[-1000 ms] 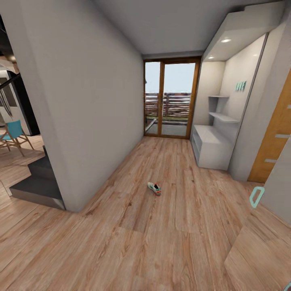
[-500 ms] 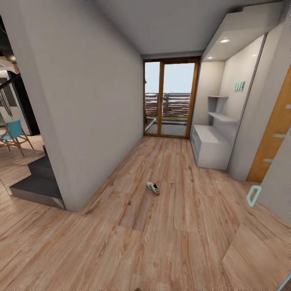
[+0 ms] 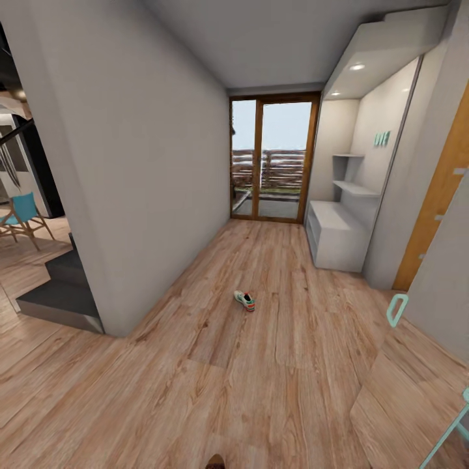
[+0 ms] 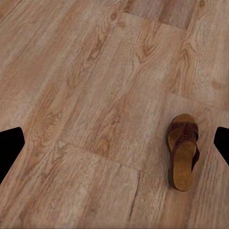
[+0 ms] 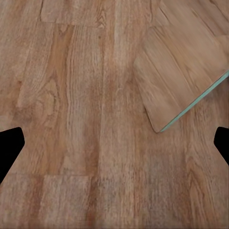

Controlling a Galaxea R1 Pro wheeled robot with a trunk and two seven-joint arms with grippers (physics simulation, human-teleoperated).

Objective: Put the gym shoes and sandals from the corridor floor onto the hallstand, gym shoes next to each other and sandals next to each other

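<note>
Light brown wood-grain corridor floor, pale grey hallstand.
At frame centre, a white gym shoe shows green and red-orange accents; the sandal is dark brown with a tan insole.

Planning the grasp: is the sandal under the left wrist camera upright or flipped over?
Upright: the sandal lies sole-down on the corridor floor, with its tan insole and brown straps facing up.

A long grey wall is seen down the left side, with dark steps at its near end. At the far end, daylight is let in through a wood-framed glass door. A blue chair is parked off left, an orange door on the right.
</note>
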